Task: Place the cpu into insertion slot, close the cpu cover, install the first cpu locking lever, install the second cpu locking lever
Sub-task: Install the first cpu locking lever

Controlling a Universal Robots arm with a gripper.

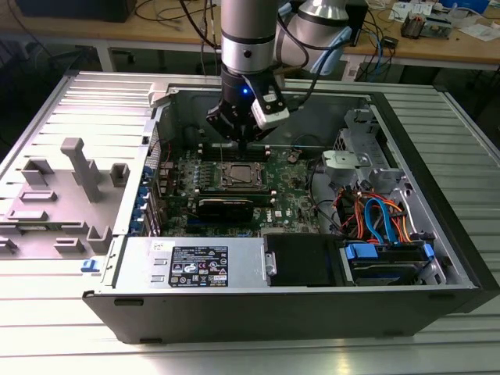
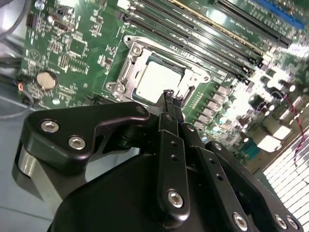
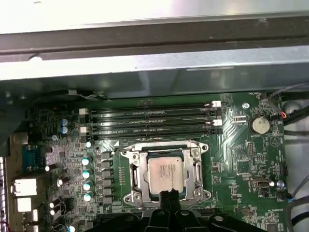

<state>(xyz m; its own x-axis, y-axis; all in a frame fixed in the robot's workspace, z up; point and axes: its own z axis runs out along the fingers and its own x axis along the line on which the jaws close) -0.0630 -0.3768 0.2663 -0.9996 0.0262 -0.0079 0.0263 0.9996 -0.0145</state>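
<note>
**Item: my gripper** (image 1: pixel 244 144). One arm, hanging upright inside the open computer case (image 1: pixel 312 312), fingers pointing straight down at the motherboard (image 3: pixel 241 159). In both wrist views the two black fingers are pressed together at the tips (image 2: pixel 171 94) (image 3: pixel 167 194), with nothing pinched between them. The tips hover over the near edge of the socket. I cannot tell whether they touch it.

**Item: the cpu** (image 3: pixel 165 173) (image 2: pixel 155 79). It is seated in the insertion slot (image 3: pixel 131 197) and lies flat with its plain silver-grey top facing up. It is square, so it has no long axis. Its edges run parallel to the slot's rim and to the memory slots (image 3: pixel 149 121).

**Item: the cpu cover** (image 3: pixel 197 170). This silver frame plate lies down flat over the slot, and its square window frames the chip's top.

**Item: the insertion slot in the exterior view** (image 1: pixel 238 176). It sits near the middle of the board, just in front of and below my fingertips.

**Surroundings.**
- The long black memory slots lie just beyond the socket, with their length running across the board.
- A round coin battery (image 3: pixel 259 124) sits off to one side of the memory slots.
- The case rests on a ribbed metal table (image 1: pixel 469 141).
- Grey fixtures (image 1: pixel 82 168) stand close beside the case, at the exterior view's left.
</note>
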